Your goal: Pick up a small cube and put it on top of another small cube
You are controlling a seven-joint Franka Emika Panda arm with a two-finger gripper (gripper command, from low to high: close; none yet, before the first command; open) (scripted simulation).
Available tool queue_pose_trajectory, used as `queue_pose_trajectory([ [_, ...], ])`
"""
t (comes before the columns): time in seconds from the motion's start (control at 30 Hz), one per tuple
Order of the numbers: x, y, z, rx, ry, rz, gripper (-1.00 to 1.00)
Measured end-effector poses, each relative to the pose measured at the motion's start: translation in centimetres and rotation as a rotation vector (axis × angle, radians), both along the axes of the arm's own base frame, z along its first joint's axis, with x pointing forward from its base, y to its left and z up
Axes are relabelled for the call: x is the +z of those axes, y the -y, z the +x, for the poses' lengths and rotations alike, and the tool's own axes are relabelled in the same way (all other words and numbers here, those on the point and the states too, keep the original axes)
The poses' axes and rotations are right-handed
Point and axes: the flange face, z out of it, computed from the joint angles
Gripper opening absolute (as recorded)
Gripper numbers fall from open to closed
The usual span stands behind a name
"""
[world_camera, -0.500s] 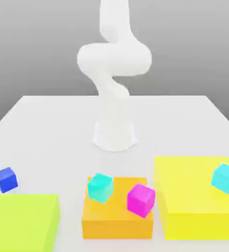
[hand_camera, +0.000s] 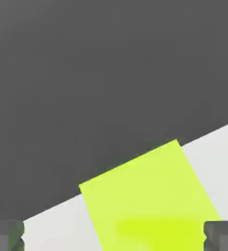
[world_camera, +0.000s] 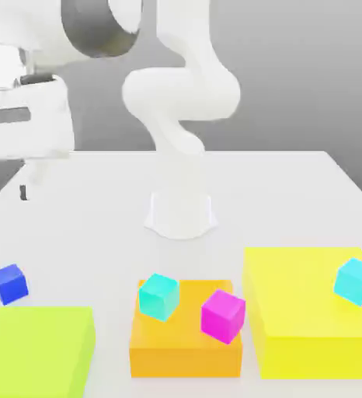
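The small royal-blue cube [world_camera: 9, 284] rests on the white table at the exterior view's left, just behind the lime block [world_camera: 36, 350]. The other small cube, light sky-cyan [world_camera: 357, 281], sits on the big yellow block [world_camera: 308, 311] at the exterior view's right. The arm's white hand [world_camera: 25, 116] hangs high at that view's upper left, well above the blue cube. In the hand view my gripper [hand_camera: 114, 238] is open: its grey fingertips [hand_camera: 6, 236] stand far apart with nothing between them, above the lime block [hand_camera: 150, 201].
A turquoise cube [world_camera: 158, 296] and a magenta cube [world_camera: 223, 315] sit on the orange block [world_camera: 184, 350] at the front centre. The arm's white base [world_camera: 181, 210] stands mid-table. The table [world_camera: 99, 202] ends in a dark floor beyond the lime block.
The hand has swung into the exterior view at the upper left, where it was not seen before. The cubes and blocks have not moved.
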Motion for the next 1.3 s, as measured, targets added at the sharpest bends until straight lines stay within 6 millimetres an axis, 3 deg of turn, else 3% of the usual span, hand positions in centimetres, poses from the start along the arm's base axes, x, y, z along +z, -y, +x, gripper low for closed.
queue_pose_trajectory([
  [0.17, -9.2, 6.0, -6.8, -0.183, -0.147, 0.030, 0.00],
  [0.3, -15.2, 8.4, -12.6, -0.290, -0.268, 0.034, 0.00],
  [0.37, -17.1, 8.8, -13.6, -0.307, -0.288, 0.029, 0.00],
  [0.57, -22.3, 8.9, -14.0, -0.313, -0.295, 0.030, 0.00],
  [0.6, -22.8, 8.8, -14.1, -0.314, -0.295, 0.032, -1.00],
  [0.83, -22.7, 8.8, -14.0, -0.314, -0.296, 0.032, -1.00],
  [1.1, -16.7, 8.5, -13.6, -0.298, -0.294, 0.034, -1.00],
  [1.17, -15.7, 5.2, -9.4, -0.148, -0.287, 0.034, -1.00],
  [1.3, -13.8, -4.1, -1.4, 0.196, -0.275, 0.020, -1.00],
])
